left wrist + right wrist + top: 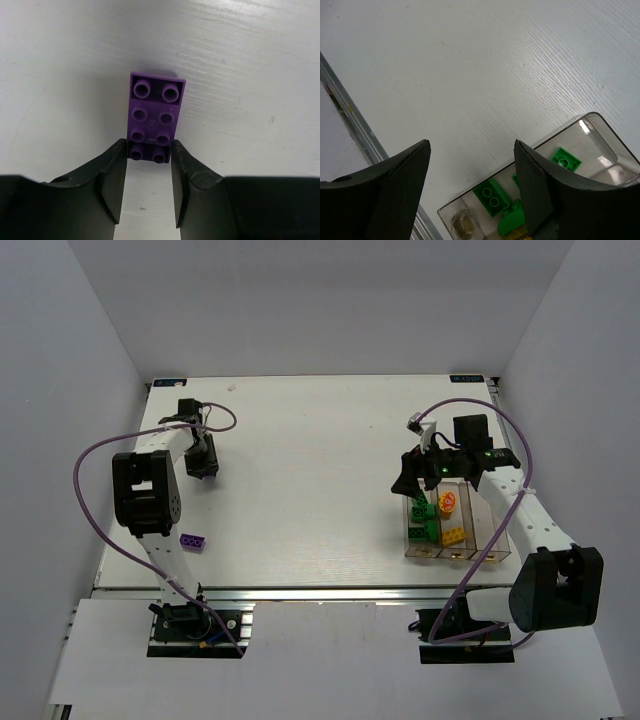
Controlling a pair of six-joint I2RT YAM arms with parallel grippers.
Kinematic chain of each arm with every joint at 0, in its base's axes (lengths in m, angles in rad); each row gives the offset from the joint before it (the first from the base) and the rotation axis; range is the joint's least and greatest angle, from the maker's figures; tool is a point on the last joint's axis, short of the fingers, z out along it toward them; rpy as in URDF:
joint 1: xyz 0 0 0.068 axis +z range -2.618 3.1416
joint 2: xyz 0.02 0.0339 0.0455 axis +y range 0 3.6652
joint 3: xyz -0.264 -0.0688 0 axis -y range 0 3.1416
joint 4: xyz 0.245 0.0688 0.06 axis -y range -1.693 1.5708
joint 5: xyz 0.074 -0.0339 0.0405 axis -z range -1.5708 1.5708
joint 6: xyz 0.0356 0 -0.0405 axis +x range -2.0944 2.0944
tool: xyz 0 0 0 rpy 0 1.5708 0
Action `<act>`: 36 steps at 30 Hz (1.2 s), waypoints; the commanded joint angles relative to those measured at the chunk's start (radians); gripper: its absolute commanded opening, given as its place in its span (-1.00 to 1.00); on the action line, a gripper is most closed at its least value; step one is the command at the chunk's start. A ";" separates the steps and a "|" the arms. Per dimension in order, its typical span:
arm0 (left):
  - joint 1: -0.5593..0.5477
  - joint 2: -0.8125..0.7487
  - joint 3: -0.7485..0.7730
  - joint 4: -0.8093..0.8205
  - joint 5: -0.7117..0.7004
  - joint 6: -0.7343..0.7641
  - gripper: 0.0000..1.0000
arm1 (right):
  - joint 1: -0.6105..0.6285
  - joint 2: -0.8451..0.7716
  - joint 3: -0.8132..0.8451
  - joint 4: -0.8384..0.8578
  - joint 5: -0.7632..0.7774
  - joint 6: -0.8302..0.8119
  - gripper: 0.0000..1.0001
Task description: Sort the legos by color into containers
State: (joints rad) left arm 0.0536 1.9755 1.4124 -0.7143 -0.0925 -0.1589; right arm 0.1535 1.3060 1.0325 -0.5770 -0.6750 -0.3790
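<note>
The left claw [147,150] is set low over the table [250,60]. Its two fingertips rest against the near end of a flat purple plate [155,107], one on each long side. The plate thus appears to be pinched across its short width while it lies flat on the table, studs up. The relation that matters is the plate's long axis, which runs straight ahead of the claw, in line with the fingers. Only the last pair of studs sits between the tips, and most of the plate juts out ahead of them. A lift from so short a hold is judged likely to let the far end droop or swivel. In the top view this plate is hidden beneath the claw. The containers [505,552] stand well off to the left claw's right, just beneath the right claw [408,483], whose fingers are spread wide with nothing between them. Green bricks [492,195] are seen below the right claw in the end compartment. No brick can be made out in the compartment farthest from the left claw, which is judged to be the one for purple. A second purple plate [193,540] lies behind the left claw, near that arm's base, and the left arm is much the nearer to it.
</note>
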 commanded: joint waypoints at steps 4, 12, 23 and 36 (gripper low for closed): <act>-0.018 -0.113 -0.039 0.076 0.251 -0.051 -0.50 | -0.002 -0.036 0.023 0.032 -0.011 0.058 0.43; -0.176 -0.302 -0.214 0.317 0.753 -0.189 -0.56 | 0.020 -0.001 0.057 0.121 -0.069 0.356 0.23; -0.572 -0.360 -0.159 0.371 0.742 -0.257 -0.56 | 0.095 0.125 0.133 0.285 -0.147 0.831 0.30; -0.745 -0.256 0.043 0.216 0.514 -0.163 -0.57 | 0.121 0.147 0.072 0.345 -0.150 0.996 0.32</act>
State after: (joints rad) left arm -0.6678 1.7042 1.4078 -0.4473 0.4759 -0.3599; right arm 0.2676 1.4643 1.1133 -0.2802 -0.8036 0.5743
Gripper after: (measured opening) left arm 0.469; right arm 0.658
